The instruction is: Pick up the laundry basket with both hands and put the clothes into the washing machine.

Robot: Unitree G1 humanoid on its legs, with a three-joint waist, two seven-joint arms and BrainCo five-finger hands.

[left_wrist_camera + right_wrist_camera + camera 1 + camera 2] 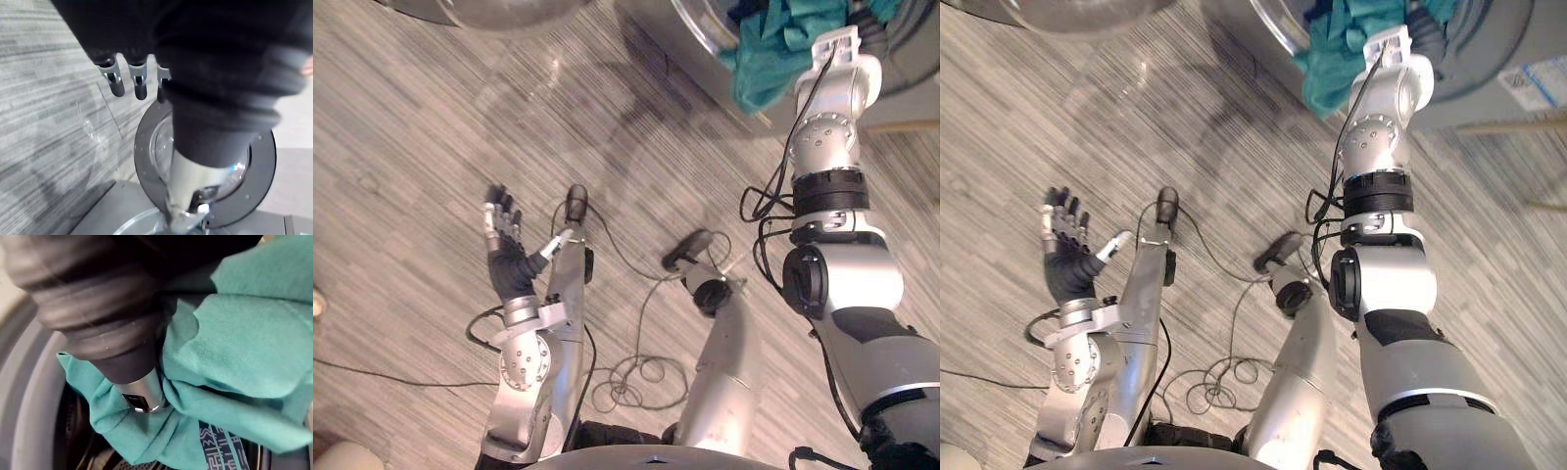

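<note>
Right wrist view: cloth (244,347) hides R robot hand (140,392) grip; L robot hand (502,228) splayed.

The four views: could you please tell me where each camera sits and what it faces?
Left eye view: on the head, looking down at floor; open left hand, right arm at washing machine.
Right eye view: same head, same scene.
Left wrist view: along the left hand toward the machine.
Right wrist view: right hand against teal cloth.
Shared: the cloth, in eye and right wrist views.

Left arm (533,367) and right arm (847,279): silver-grey shells, black joint bands. Left hand (502,227): silver fingers, dark tips, ribbed cover.
</note>
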